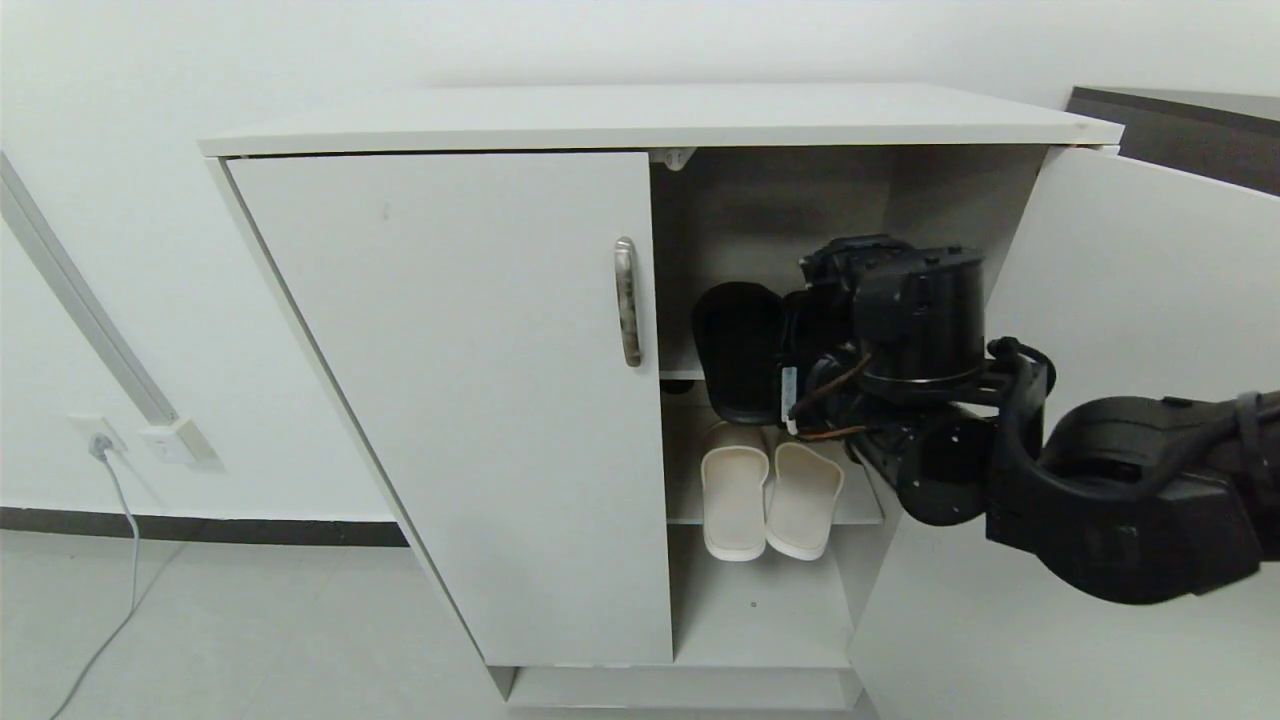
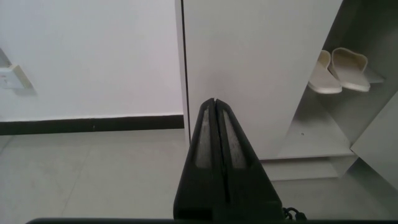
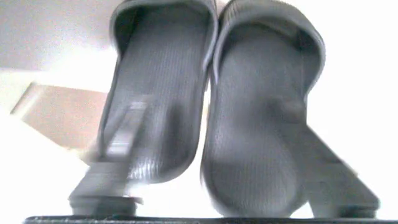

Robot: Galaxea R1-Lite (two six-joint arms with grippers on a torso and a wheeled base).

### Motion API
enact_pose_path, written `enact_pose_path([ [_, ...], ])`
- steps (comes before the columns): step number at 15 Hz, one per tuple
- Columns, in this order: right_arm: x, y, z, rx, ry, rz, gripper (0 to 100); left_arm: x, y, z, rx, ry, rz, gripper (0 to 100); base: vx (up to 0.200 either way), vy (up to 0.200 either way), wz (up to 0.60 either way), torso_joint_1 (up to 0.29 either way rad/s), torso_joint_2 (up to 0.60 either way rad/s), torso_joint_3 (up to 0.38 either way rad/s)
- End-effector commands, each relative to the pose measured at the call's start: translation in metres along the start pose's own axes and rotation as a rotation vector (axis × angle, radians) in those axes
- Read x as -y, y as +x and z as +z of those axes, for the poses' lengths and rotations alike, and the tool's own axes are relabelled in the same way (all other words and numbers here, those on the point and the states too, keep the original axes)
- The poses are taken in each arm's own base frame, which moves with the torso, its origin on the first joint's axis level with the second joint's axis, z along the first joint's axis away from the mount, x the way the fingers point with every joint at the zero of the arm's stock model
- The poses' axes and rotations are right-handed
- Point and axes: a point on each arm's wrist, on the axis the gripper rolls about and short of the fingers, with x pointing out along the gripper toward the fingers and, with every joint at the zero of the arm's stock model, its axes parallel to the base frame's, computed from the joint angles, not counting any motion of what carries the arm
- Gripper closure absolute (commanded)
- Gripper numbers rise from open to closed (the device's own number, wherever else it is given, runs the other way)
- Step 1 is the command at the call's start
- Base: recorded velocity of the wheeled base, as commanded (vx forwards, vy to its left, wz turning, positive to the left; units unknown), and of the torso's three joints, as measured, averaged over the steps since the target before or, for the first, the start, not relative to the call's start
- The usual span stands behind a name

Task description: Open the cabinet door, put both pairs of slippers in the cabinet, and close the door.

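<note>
- Head view: dark slippers [image 1: 738, 350] upright at the upper shelf of the cabinet [image 1: 640, 115]; white slippers [image 1: 765, 495] on the shelf below.
- Right gripper [image 3: 211, 118]: fingers apart in front of the dark slippers.
- Left gripper [image 2: 214, 124]: fingers pressed together, empty.

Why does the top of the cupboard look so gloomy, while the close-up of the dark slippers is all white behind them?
Head view: the top of the cabinet shades its upper compartment, so the dark slippers sink into shadow; the white slippers below catch more light. Right wrist view: the background behind the dark pair is blown out white. Left wrist view: even light, no glare.
</note>
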Motion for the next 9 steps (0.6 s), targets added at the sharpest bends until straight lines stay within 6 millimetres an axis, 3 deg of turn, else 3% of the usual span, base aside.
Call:
enact_pose_path([
  [1,0.007,-0.022,-0.002,0.036,0.027,0.035,100,0.000,0.000,0.000,-0.001,0.000,0.000,100,0.000,0.000,0.00,0.000,0.00,0.000],
  [3,0.003,-0.033,-0.007,0.057,0.038,0.069,100,0.000,0.000,0.000,-0.001,0.001,-0.002,100,0.000,0.000,0.00,0.000,0.00,0.000],
  [9,-0.003,-0.033,-0.019,0.032,0.013,0.084,100,0.000,0.000,0.000,-0.001,0.000,-0.002,100,0.000,0.000,0.00,0.000,0.00,0.000],
])
